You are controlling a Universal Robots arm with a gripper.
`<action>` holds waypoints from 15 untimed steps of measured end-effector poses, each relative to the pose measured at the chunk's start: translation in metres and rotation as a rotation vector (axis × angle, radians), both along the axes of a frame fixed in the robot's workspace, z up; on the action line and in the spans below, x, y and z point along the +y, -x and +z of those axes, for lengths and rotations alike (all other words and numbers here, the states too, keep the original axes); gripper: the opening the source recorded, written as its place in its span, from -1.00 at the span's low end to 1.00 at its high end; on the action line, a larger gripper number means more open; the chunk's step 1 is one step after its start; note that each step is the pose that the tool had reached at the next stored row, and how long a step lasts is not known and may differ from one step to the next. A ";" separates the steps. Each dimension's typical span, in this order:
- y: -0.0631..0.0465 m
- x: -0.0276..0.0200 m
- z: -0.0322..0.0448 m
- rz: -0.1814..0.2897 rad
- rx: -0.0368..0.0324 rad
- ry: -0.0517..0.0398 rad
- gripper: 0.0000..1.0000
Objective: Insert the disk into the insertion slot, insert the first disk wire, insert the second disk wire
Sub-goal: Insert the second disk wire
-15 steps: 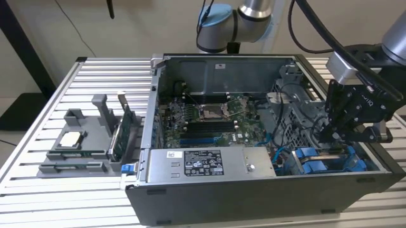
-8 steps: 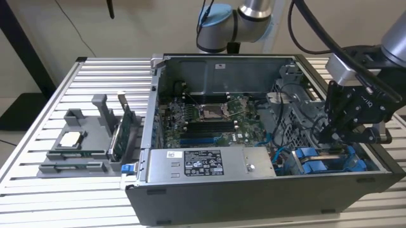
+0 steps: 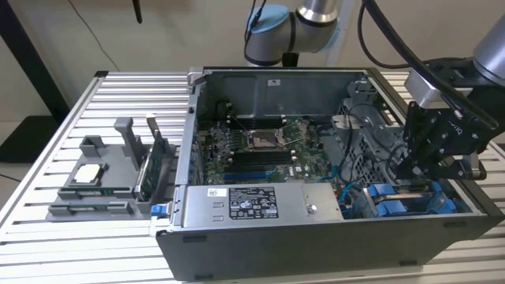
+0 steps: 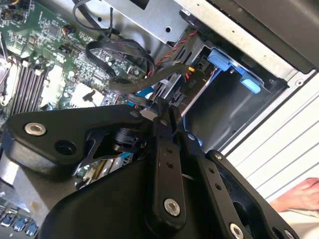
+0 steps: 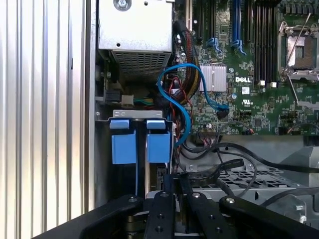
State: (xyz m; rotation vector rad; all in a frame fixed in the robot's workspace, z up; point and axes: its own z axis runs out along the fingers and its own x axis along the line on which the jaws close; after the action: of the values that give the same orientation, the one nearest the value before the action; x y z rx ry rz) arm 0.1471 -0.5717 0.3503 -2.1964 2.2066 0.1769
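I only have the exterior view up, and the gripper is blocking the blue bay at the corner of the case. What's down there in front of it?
Observer: In the first wrist view, the gripper points at the insertion slot, where two blue tabs sit side by side.
Operator: Any wires near it?
Observer: A bright blue cable loops from beside the slot up over the motherboard.
Operator: Anything outside the case?
Observer: In the second wrist view, a person's hand rests on the slatted table beside the case.
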 end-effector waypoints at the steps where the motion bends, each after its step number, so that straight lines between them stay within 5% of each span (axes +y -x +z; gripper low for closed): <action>1: 0.000 0.0000 -0.0002 0.000 0.0000 0.0000 -0.69; 11: -0.002 -0.0001 0.0010 0.000 -0.0008 0.0017 -0.69; 15: -0.004 -0.0003 0.0022 -0.001 -0.0030 0.0167 -0.69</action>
State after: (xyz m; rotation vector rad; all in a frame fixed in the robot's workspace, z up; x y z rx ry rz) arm 0.1507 -0.5719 0.3526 -2.2027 2.2156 0.1556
